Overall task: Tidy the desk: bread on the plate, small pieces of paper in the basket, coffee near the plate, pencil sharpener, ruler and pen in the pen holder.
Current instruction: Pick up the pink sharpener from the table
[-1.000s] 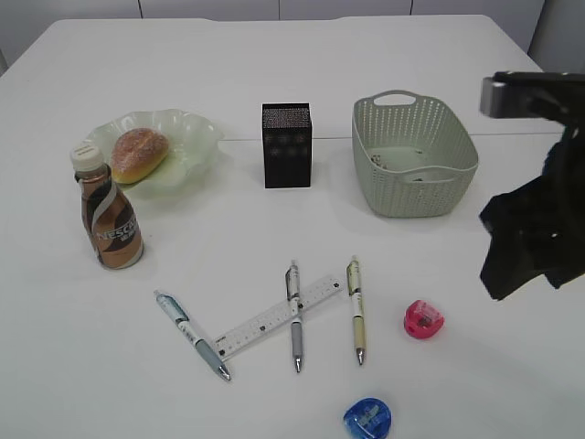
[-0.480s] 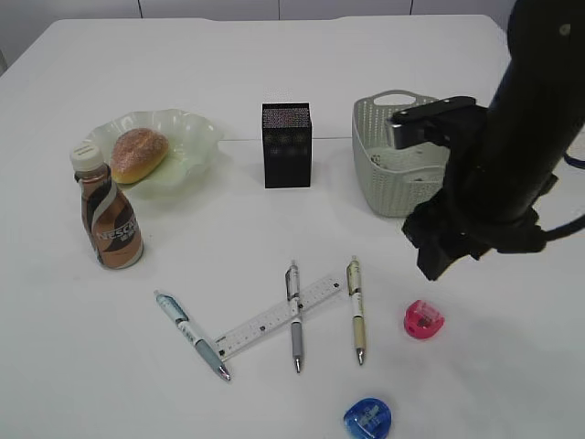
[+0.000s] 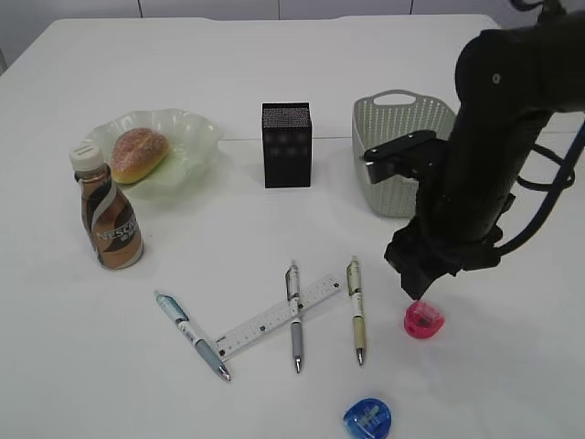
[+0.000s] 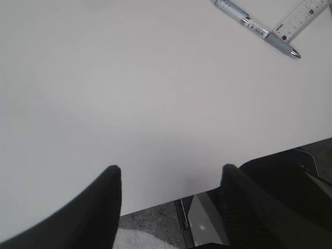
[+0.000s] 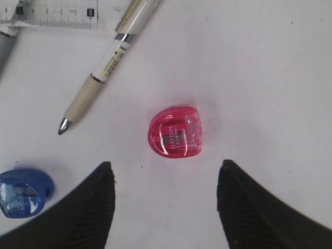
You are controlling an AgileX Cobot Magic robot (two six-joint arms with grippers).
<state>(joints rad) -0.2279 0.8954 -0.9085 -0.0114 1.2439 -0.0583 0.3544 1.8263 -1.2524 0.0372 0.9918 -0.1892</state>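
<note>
White worktop (image 3: 274, 55) fills the scene, and much looks settled: the bread roll (image 3: 139, 153) lies on the green plate (image 3: 196, 137), the coffee bottle (image 3: 108, 212) stands just beside it, and something small lies in the basket (image 3: 384, 174). Three pens (image 3: 355, 309), the ruler (image 3: 274, 316) and two sharpeners are not yet in the black pen holder (image 3: 287, 144). The right hand (image 5: 166, 199) hovers spread over the pink pencil sharpener (image 5: 176, 133), a rounded translucent shell near the blue sharpener (image 3: 367, 418). The left hand (image 4: 168, 187) hangs spread and empty at the worktop's edge.
</note>
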